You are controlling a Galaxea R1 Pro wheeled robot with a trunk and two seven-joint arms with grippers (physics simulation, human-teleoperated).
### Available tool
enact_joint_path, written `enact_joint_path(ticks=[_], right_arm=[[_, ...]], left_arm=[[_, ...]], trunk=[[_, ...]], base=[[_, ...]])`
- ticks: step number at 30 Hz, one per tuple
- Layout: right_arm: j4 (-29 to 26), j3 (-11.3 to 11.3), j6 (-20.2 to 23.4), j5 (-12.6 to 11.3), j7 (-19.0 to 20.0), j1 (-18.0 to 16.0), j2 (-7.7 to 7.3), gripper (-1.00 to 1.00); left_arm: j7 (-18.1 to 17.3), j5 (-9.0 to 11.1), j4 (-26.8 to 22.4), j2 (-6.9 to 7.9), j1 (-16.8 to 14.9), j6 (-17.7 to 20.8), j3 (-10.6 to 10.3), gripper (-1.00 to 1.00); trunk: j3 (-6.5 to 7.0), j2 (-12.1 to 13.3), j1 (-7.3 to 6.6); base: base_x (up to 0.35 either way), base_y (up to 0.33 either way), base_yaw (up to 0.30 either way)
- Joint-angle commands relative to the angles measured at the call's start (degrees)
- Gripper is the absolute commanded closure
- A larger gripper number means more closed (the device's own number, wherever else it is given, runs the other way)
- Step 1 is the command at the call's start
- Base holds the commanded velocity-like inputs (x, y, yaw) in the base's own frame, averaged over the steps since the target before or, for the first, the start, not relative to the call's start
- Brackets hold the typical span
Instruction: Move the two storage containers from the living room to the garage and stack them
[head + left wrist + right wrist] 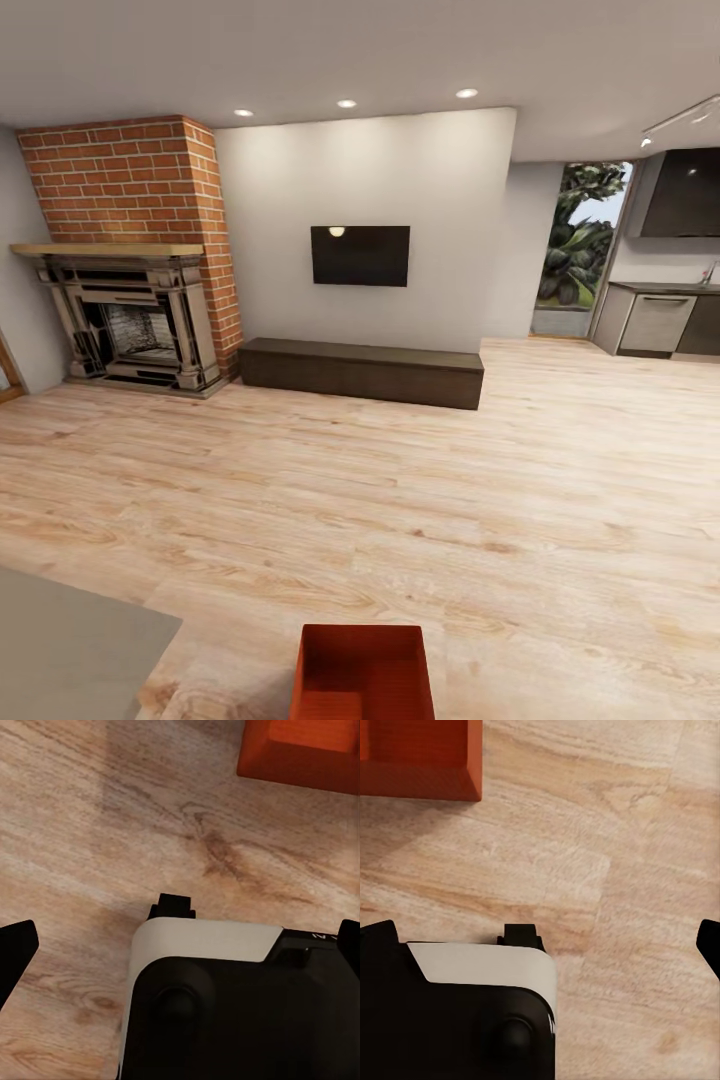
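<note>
Red-orange container (364,672): one lidless storage box on the wood-plank floor (400,500), nearest thing in the head view, walls upright, inside bare.
Left gripper (180,945): fingers spread wide, dark fingertips (15,952) at both edges of the left wrist view, nothing between them but floor and the robot's own base; the same box (300,754) lies ahead of and off to one side of the fingers, apart, no contact.
Right gripper (544,941): also wide, one fingertip (379,937) at each edge of its view, holding nothing; box corner (420,757) ahead and to the side, apart.
Robot base (225,1012): black and white body under both wrist cameras, on the planks.
Grey table (70,650): low, corner just beside the box on the left arm's side.
Dark-brown cabinet (362,372): long, low, against the far white wall, well beyond the box.
TV (360,255): dark screen on the wall above the cabinet.
Fireplace (130,320): brick chimney, dark surround, wooden mantel, beside the cabinet's left end.
Kitchen counter (660,320): far right, grey fronts, next to a window (582,250) with greenery.
</note>
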Motion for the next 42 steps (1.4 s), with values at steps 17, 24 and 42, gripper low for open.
enact_joint_path(ticks=[17, 24, 42], right_arm=[[0.17, 0.48, -0.29, -0.52, -0.05, -0.06, 0.05, -1.00], [0.17, 0.48, -0.29, -0.52, -0.06, -0.07, 0.05, -1.00], [0.17, 0.48, -0.29, -0.53, -0.05, -0.06, 0.05, -1.00]], left_arm=[[0.07, 0.47, 0.02, 0.01, -0.03, -0.10, -0.12, -1.00], [0.07, 0.47, 0.02, 0.01, -0.03, -0.12, -0.12, -1.00], [0.07, 0.47, 0.02, 0.01, -0.03, -0.11, -0.12, -1.00]], trunk=[[-0.06, -0.04, 0.00], [-0.06, -0.04, 0.00], [-0.06, -0.04, 0.00]], base=[[0.000, 0.000, 0.000], [0.000, 0.000, 0.000], [0.000, 0.000, 0.000]])
